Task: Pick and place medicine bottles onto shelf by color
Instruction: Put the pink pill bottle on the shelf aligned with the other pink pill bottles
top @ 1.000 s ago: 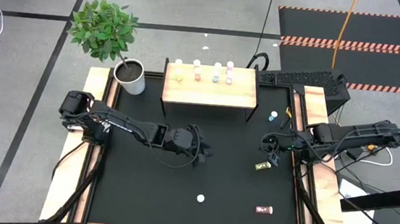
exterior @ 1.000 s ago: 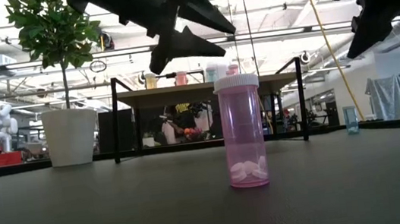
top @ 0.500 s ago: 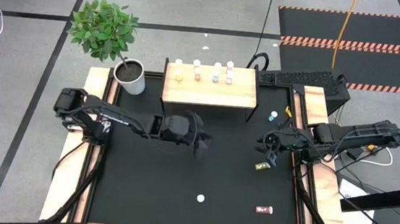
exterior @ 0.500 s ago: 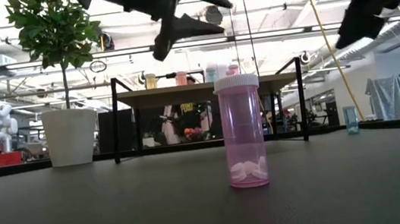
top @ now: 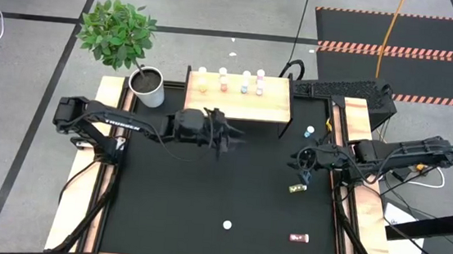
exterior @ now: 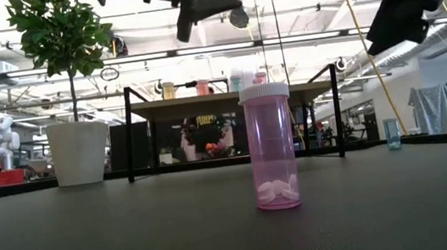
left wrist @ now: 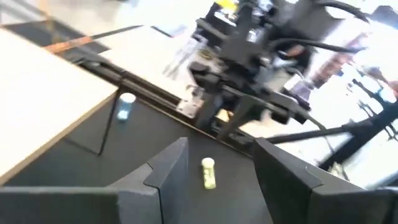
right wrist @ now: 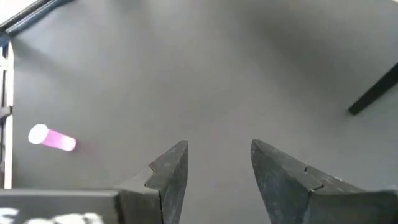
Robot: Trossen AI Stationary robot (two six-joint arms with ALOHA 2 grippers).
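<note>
Four medicine bottles [top: 232, 81] already stand in a row along the far edge of the shelf [top: 237, 102], a yellowish one, a pink one, a bluish one and another pink one as far as I can make out, so I judge the sorting about half done. Left on the table [top: 162, 204]: a pink bottle [exterior: 271, 147] standing upright near the front edge, a second pink bottle [top: 299, 238] lying toward the front right corner, a yellow-olive bottle [top: 296, 187] on its side near the right edge, and a small blue bottle [top: 308, 133] by the shelf's right leg. My left gripper [top: 227, 135] hangs above the table just in front of the shelf's near edge, fingers apart and holding nothing; its wrist view looks across at the yellow-olive bottle. My right gripper [top: 303, 168] hovers near the right edge, well up above the table, jaws likewise apart and empty.
</note>
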